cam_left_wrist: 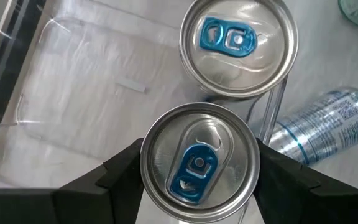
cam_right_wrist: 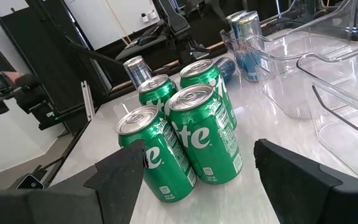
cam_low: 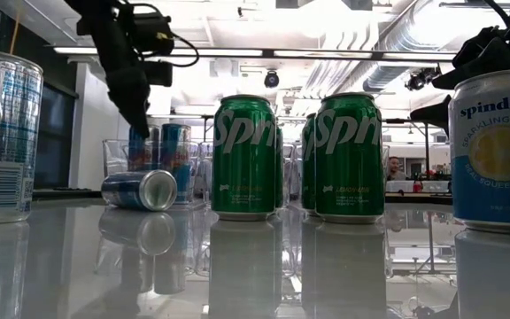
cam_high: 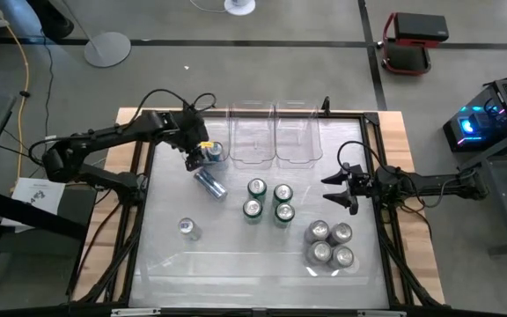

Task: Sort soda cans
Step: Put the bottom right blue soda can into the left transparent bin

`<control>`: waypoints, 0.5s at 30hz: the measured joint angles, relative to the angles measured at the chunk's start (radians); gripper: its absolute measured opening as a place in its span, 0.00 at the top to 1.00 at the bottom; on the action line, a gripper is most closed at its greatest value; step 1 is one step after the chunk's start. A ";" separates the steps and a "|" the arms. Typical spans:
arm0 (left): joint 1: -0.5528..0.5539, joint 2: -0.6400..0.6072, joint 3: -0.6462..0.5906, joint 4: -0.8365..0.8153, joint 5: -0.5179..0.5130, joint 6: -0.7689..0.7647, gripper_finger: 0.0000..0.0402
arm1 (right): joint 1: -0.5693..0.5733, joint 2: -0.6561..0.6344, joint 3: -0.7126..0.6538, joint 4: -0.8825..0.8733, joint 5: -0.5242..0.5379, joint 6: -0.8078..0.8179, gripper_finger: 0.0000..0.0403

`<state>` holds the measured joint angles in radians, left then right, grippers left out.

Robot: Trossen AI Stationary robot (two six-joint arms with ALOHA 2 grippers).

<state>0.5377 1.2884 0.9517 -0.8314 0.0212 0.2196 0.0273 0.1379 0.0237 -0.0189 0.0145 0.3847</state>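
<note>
My left gripper (cam_high: 195,158) reaches down into a clear bin (cam_left_wrist: 92,81) at the table's far left and is shut on an upright blue soda can (cam_left_wrist: 197,168). A second blue can (cam_left_wrist: 238,46) stands in that bin right beside it. Another blue can (cam_high: 209,183) lies on its side on the table just outside the bin. One more can (cam_high: 187,228) stands alone near the left. Several green cans (cam_high: 269,200) stand grouped mid-table, and several silver-grey cans (cam_high: 330,244) stand near right. My right gripper (cam_high: 337,188) waits open at the right, level, facing the green cans (cam_right_wrist: 191,130). My left gripper pinches the blue can by its upper side wall, just below the rim (cam_left_wrist: 145,160), between its two fingers (cam_left_wrist: 120,174). The fingers come from above, slanting down. The can stays upright, top up. Whether its base rests on the bin floor is hidden.
Two clear bins (cam_high: 252,136) (cam_high: 295,136) stand along the far edge, right of the bin with the blue cans. Dark frame rails (cam_high: 139,220) run along the table's left and right sides.
</note>
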 joint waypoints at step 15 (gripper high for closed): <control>0.000 0.005 -0.001 0.008 -0.011 -0.007 0.23 | 0.000 0.000 0.000 0.000 0.000 0.000 0.28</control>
<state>0.5377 1.2932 0.9506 -0.8235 0.0097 0.2123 0.0273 0.1379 0.0235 -0.0189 0.0143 0.3847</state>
